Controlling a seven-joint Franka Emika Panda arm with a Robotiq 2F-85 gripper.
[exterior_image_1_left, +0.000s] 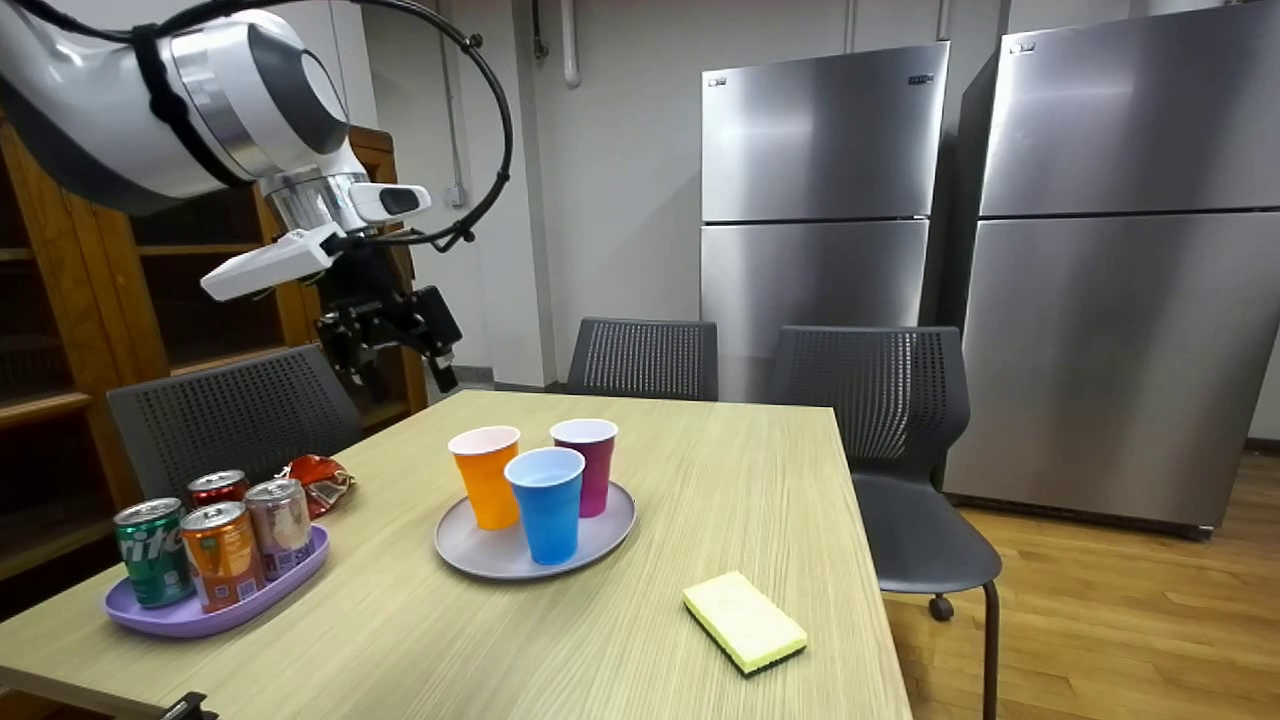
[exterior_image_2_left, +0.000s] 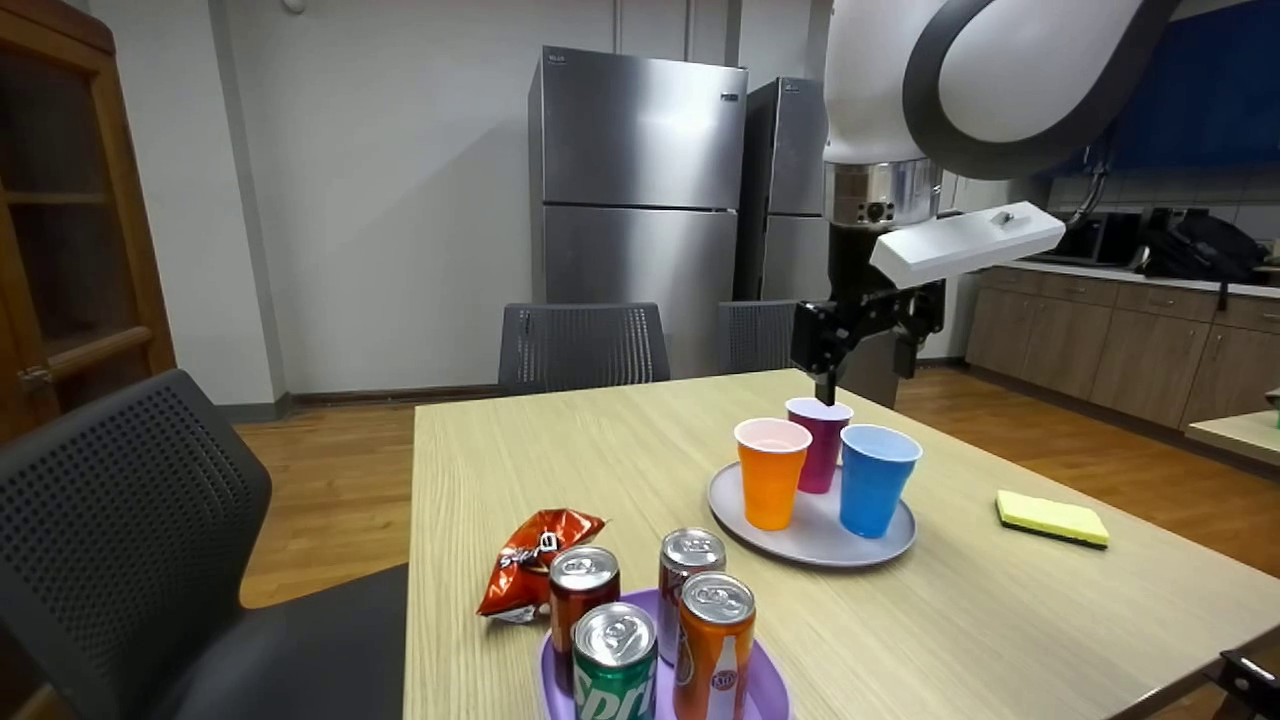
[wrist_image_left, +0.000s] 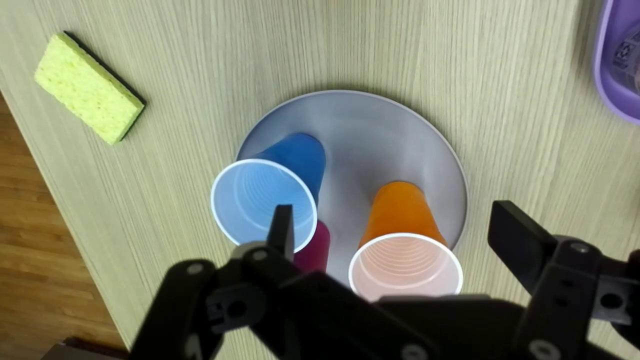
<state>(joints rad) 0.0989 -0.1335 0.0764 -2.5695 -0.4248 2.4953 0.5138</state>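
Jaws spread wide, holding nothing, the gripper hangs higher than the orange cup, lower centre of the wrist view on the plate. One finger overlaps the blue cup, left of centre; lowering there could, I fear, topple it.

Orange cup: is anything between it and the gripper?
Nothing visible. In an exterior view the gripper hangs clear of the orange cup, and the wrist view shows the cup's opening between the fingers. The blue cup, beside it on the gray plate, lies partly behind one finger there; lowering straight down might brush it.
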